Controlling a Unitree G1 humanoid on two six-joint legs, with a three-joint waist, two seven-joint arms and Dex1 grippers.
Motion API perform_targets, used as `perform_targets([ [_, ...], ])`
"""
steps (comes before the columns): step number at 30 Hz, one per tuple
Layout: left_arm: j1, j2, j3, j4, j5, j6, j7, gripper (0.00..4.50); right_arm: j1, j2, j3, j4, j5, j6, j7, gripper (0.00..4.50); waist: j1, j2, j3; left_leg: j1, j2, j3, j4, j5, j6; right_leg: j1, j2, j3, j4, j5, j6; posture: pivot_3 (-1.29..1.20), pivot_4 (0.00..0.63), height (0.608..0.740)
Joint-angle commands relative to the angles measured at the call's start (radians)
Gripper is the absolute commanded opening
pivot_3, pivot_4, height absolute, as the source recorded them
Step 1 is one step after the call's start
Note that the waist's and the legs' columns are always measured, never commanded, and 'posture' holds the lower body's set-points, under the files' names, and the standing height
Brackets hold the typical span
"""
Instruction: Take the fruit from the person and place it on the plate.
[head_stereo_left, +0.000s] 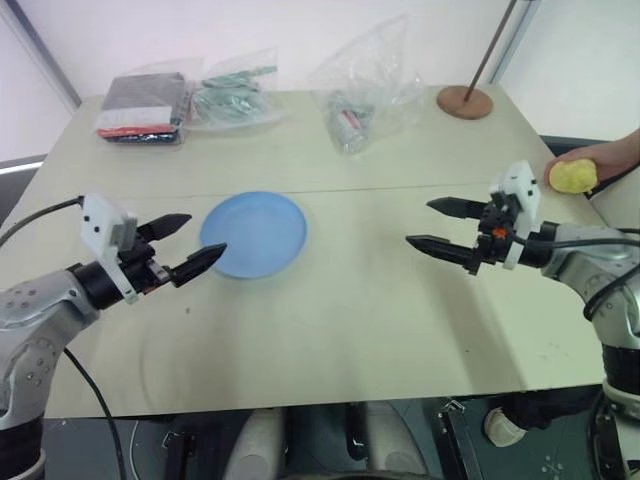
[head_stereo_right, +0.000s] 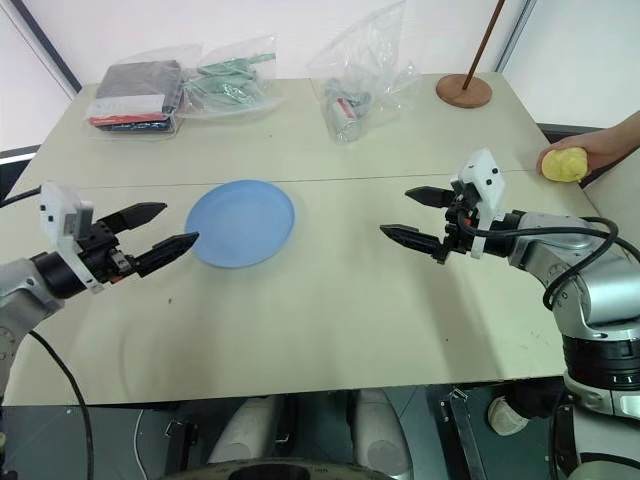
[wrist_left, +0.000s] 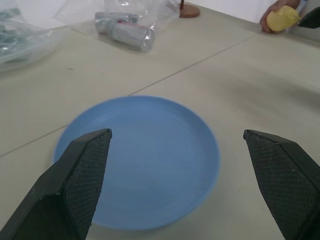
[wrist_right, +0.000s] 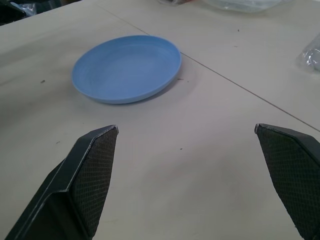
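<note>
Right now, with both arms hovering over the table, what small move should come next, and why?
Probably swing the right gripper out toward the fruit. The person's hand holds it at the table's right edge, behind that gripper, whose jaws stand wide open and empty but point inward toward the plate, which lies bare.

Plate on the table, left of frame centre. Left gripper just left of plate, above the tabletop. Right gripper right of centre, well apart from plate. Fruit at right edge, in a person's hand, behind the right gripper. Bags upper left; another bag top centre; stand base upper right.
</note>
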Motion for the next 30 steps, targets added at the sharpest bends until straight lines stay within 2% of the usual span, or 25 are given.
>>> perform_targets([
  [1,-0.010,0.014,0.009,-0.007,0.006,-0.023,-0.009,4.42,-0.008,0.008,-0.030,-0.032,0.013,-0.020,-0.018,4.50,0.000,0.000,0.000,0.000,0.000,0.000,0.000,0.000,0.000,0.000,0.000,0.000,0.000,0.000,0.000,0.00,0.150,0.740],
  [30,-0.027,0.005,-0.025,0.005,0.043,-0.050,-0.008,4.42,0.008,0.008,-0.039,-0.062,0.022,-0.014,-0.072,4.50,0.001,0.000,0.000,-0.001,0.000,0.000,0.000,0.000,0.000,0.000,0.000,0.000,-0.001,0.000,0.000,0.00,0.150,0.740],
])
